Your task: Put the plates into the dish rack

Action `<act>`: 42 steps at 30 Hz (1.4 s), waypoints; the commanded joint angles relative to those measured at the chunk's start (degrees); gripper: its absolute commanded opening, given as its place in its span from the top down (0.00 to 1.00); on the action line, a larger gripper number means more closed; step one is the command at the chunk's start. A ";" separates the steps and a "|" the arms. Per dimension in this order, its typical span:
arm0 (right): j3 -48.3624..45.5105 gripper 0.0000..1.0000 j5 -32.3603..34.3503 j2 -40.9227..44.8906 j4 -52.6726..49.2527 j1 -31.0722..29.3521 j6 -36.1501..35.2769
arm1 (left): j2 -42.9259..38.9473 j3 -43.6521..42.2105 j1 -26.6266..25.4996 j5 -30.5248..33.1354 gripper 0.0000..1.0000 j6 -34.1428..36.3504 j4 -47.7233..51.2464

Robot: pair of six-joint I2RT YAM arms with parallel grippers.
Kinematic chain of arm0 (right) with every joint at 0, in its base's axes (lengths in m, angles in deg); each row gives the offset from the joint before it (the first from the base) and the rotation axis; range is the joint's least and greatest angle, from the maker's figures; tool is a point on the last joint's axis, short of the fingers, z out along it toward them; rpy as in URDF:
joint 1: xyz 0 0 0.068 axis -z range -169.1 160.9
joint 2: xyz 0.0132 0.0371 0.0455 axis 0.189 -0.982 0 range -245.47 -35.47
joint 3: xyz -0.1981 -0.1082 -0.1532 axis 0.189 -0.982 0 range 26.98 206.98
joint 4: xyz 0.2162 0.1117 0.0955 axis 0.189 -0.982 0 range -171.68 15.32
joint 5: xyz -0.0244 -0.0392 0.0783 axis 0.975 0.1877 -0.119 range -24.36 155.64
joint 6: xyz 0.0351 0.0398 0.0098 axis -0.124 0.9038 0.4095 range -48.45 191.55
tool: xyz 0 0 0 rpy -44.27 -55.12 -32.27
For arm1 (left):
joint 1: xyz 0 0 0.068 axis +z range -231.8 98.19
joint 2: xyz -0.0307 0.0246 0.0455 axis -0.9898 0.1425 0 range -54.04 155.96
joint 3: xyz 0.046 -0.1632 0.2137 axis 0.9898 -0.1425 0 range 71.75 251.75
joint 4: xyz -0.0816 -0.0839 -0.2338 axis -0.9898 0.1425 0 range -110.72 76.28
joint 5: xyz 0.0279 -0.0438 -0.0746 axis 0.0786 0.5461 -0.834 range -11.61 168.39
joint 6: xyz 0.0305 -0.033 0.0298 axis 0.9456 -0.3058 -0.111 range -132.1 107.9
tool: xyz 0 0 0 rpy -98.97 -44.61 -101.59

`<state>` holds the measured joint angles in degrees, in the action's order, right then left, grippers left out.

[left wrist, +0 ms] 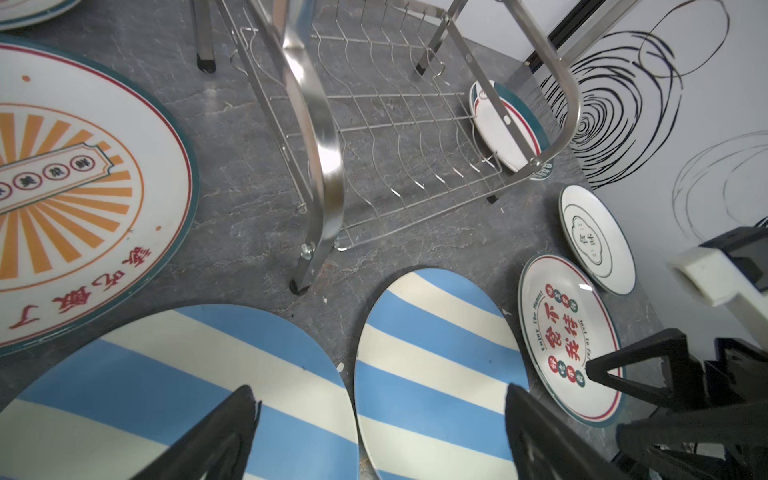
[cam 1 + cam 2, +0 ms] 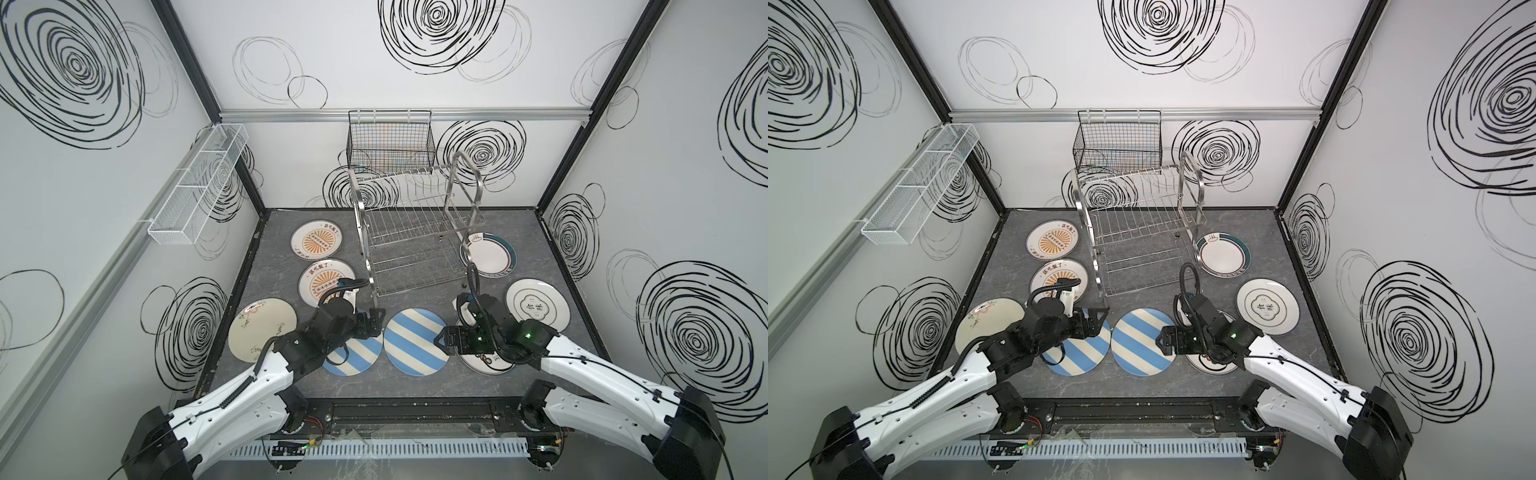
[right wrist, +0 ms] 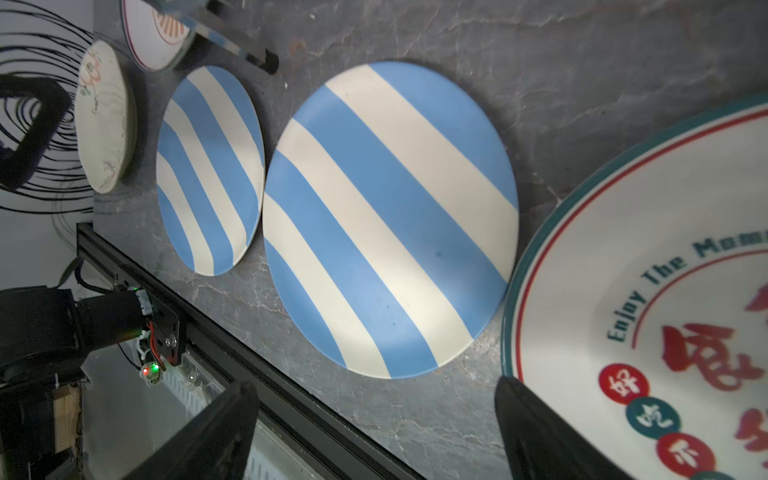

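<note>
Top views are both showing a job barely begun: nothing is standing in the dish rack [image 2: 409,232] at upper centre, and all eight dishes are lying flat on the grey worktop [image 2: 540,237]. At far left a whitish plate [image 2: 259,328] is waiting, then the far sunburst plate [image 2: 316,245] and near sunburst plate [image 2: 324,282]. The left gripper [image 2: 376,322] is hovering wide open and empty over the left striped plate [image 2: 353,359]. The centre striped plate [image 2: 413,340] is lying beside it. At its right edge the right gripper [image 2: 441,338], jaws spread and holding nothing, is poised above the red-character plate [image 2: 484,363]. Further right, the teal-rimmed plate [image 2: 490,255] and emblem plate [image 2: 537,305] are lying untouched. I judge all eight loadings are remaining.
</note>
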<state>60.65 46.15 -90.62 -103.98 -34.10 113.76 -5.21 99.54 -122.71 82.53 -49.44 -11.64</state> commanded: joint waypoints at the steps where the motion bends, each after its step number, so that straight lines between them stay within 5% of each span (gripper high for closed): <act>1: -1.23 0.06 0.07 -1.37 0.16 -2.11 3.46 | 0.35 -1.16 -0.36 -1.29 0.04 -1.66 -1.37; 23: 1.02 0.02 9.55 -14.71 -0.68 -7.31 5.93 | -2.04 -5.69 -1.46 -1.52 0.04 -2.48 -0.16; 42: -9.53 0.06 9.16 -5.95 16.51 -7.10 18.03 | 2.64 -7.08 -3.46 -4.91 0.04 0.03 -6.25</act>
<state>53.02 54.42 -97.88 -90.84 -41.03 127.36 -3.30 93.42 -125.46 78.34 -50.40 -14.85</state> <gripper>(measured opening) 0.946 0.958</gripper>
